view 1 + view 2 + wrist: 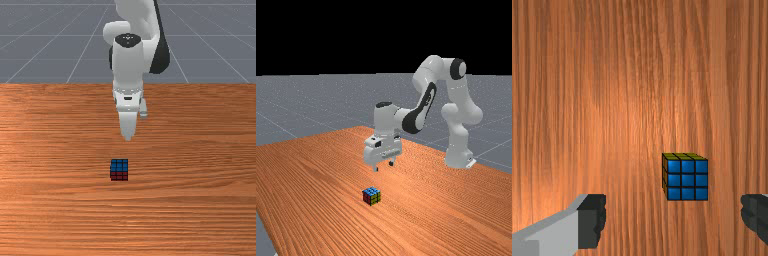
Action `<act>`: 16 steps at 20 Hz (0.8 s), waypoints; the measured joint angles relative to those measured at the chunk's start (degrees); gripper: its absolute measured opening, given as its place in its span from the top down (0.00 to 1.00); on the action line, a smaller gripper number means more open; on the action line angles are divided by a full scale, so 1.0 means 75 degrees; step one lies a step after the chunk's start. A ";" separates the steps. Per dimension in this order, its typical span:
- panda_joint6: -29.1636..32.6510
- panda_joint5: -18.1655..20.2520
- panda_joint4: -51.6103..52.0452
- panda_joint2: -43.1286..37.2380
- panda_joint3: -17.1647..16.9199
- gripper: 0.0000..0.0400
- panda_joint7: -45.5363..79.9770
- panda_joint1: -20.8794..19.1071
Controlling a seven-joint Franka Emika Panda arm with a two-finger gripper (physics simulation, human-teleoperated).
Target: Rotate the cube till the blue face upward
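In the far view the gripper (383, 166) hangs above the table, its two fingers apart with nothing between them. The cube (371, 196) rests flat on the wood, below the hand and clear of it; its top is blue, with red and yellow sides visible. Seen from the front, the cube (119, 169) shows blue on top and red on the side toward the camera, and lies nearer that camera than the hand. In the wrist view the gripper (673, 215) stands wide, and the cube (687, 180) lies below, its blue face toward the camera.
The orange-brown table (200, 165) extends around the cube. In the far view the arm's base (458, 157) stands at the table's far right side, well away from the cube.
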 joint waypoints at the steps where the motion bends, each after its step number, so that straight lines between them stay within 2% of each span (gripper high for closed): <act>1: 0.0000 0.0000 0.0000 0.0000 0.0000 0.38 0.0000 0.0000; 2: -0.0019 0.0020 -0.0004 -0.0004 -0.0024 0.23 0.0144 0.0018; 3: -0.0031 0.0034 -0.0007 -0.0006 -0.0041 0.14 0.0232 0.0026; 5: -0.0041 0.0047 -0.0009 -0.0009 -0.0058 0.05 0.0317 0.0032; 6: 0.0099 0.0070 -0.0481 -0.0303 -0.0131 0.42 0.0391 0.0004; 7: 0.0159 0.0089 -0.0780 -0.0504 -0.0229 0.65 0.0508 -0.0065; 8: 0.0174 0.0102 -0.0945 -0.0617 -0.0319 0.79 0.0695 -0.0116; 9: 0.0164 0.0111 -0.1031 -0.0678 -0.0391 0.87 0.0941 -0.0132; 11: 0.0119 0.0130 -0.1087 -0.0707 -0.0492 0.95 0.1516 -0.0086; 16: -0.0124 0.0212 -0.0972 -0.0641 -0.0679 1.00 0.2971 0.0118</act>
